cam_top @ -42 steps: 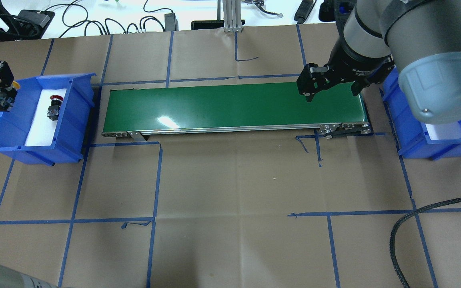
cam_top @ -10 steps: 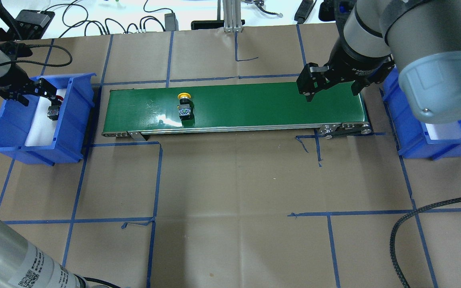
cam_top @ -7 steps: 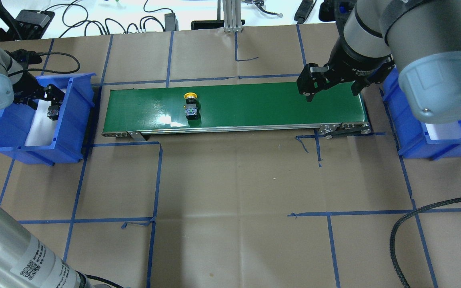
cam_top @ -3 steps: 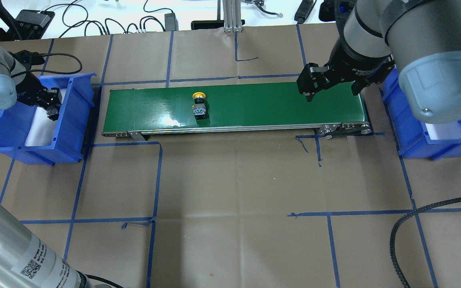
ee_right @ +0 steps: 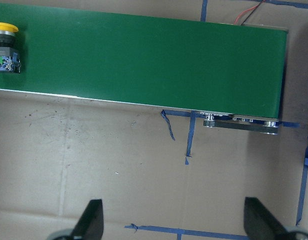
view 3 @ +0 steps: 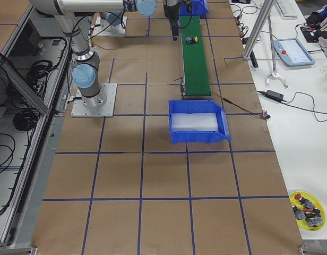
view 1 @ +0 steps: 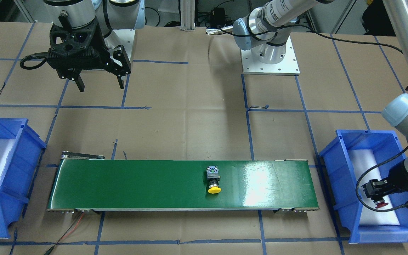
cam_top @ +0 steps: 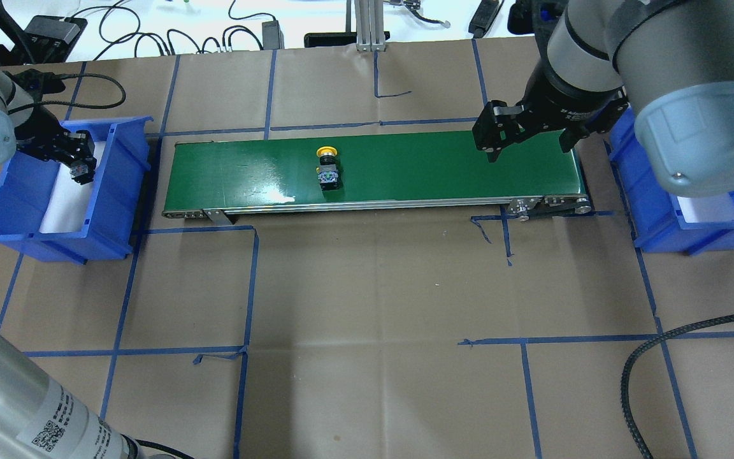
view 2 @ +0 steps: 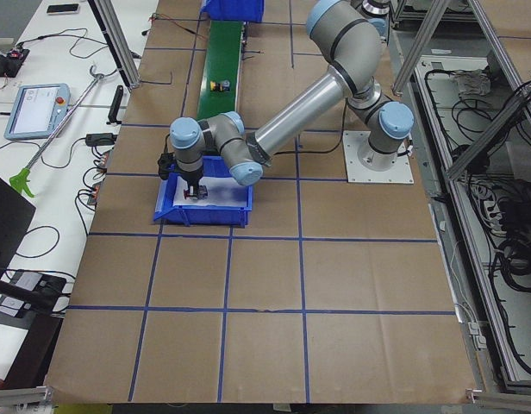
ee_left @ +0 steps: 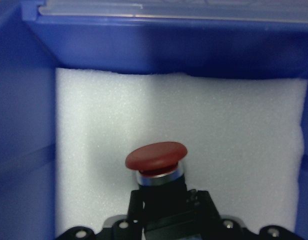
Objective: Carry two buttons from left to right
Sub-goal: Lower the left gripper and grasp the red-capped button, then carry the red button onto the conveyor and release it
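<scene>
Pinching the red button (ee_left: 156,156) by its black body, the left gripper (cam_top: 78,167) sits inside the left bin (cam_top: 115,201), over the white foam pad (ee_left: 219,125) that lines it. Jaws are closed on the part from both sides. The red cap juts out past the fingertips, toward the bin's end wall in the wrist view. Whether the button touches the foam: cannot tell.

Yellow button (cam_top: 327,169) lies on its side on the green conveyor belt (cam_top: 437,166), a little to the robot's left of mid-length, well apart from both grippers. Its yellow cap points away from the robot, its grey contact block toward it.

Right gripper (cam_top: 527,154) hangs above the brown paper on the robot's side of the belt, jaws spread wide. Its wrist camera looks straight down. Two fingers (ee_right: 92,220) show at the lower edge of that view, with brown paper and blue tape beneath. The belt runs across the top, the yellow button in its upper left corner.

Right bin (cam_top: 654,220) stands just past the belt's right end, partly hidden by the right arm in the overhead view and lined with white foam.

Table is covered in brown paper (cam_top: 373,287) gridded with blue tape. Near the table's corner in the right side view, a yellow dish (view 3: 308,206) holds several small parts, too small to identify
</scene>
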Available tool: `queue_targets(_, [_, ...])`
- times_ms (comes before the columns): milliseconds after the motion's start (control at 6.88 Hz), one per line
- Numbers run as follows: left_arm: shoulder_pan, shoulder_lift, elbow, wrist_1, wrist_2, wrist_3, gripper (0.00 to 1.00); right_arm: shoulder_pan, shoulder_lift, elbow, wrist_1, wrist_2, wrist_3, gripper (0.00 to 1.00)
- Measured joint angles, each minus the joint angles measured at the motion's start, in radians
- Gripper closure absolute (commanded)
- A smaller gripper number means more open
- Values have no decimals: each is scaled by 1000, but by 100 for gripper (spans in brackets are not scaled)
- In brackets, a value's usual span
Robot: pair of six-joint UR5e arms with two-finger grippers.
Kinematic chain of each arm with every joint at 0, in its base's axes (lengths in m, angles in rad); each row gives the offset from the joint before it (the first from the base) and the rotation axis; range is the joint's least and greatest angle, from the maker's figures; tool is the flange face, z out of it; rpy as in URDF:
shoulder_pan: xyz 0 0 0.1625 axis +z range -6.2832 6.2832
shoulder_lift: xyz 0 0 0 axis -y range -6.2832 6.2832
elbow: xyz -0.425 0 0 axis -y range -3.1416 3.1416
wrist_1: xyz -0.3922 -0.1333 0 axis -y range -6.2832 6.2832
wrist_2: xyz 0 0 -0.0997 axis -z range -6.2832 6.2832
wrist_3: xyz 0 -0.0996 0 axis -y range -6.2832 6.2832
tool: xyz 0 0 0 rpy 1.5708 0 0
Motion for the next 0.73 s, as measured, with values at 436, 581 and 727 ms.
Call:
queue_targets(436, [5, 140, 75, -260, 4, 4, 91, 0, 0, 1, 0, 0, 0, 0])
queue_targets(581, [0, 167, 93, -320, 4, 1, 91, 1, 0, 1, 0, 0, 0, 0])
queue_targets(727, [-16, 179, 97, -353, 4, -9, 91, 1, 0, 1, -2, 0, 0, 0])
